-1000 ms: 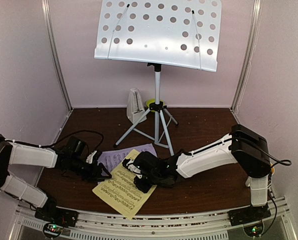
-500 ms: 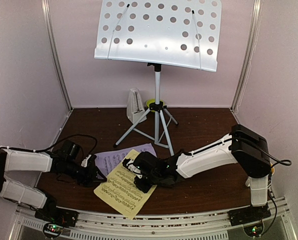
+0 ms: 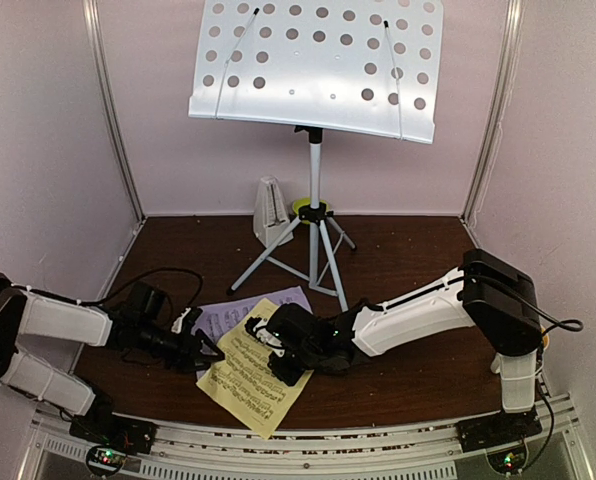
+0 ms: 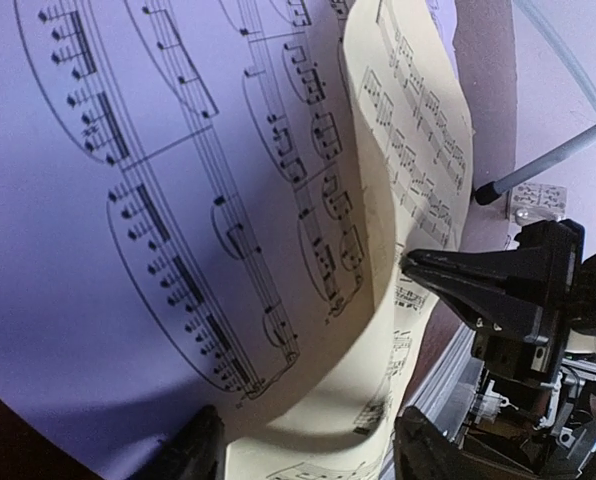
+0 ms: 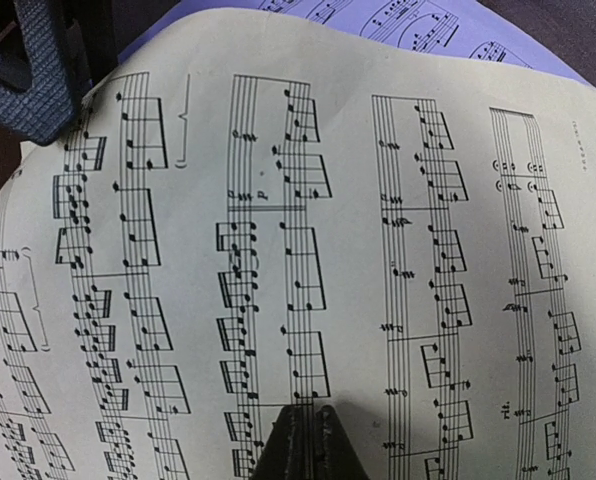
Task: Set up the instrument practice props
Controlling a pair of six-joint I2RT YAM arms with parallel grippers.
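The yellow sheet [image 3: 243,385] lies at the table's front, partly over the lilac sheet [image 3: 223,318]. My right gripper [image 3: 265,343] is shut, its tips pressing down on the yellow sheet [image 5: 328,200] in the right wrist view [image 5: 308,425]. My left gripper [image 3: 206,350] is open at that sheet's left edge. In the left wrist view, the yellow sheet's edge [image 4: 408,130] curls up off the lilac sheet [image 4: 128,200] and lies between my left gripper's [image 4: 308,455] fingers. The white perforated music stand [image 3: 313,65] stands on its grey tripod [image 3: 315,230] at the back. The white metronome [image 3: 269,210] stands beside it.
A small green bowl [image 3: 303,208] sits behind the tripod's hub. The tripod's legs [image 3: 263,262] spread toward the sheets. Pink walls close in the left, back and right. The table's front rail [image 3: 308,450] runs just below the yellow sheet.
My left gripper drew back to the left, then came right again to the yellow sheet's left edge. The sheet's left edge has shifted slightly. The right arm stays put.
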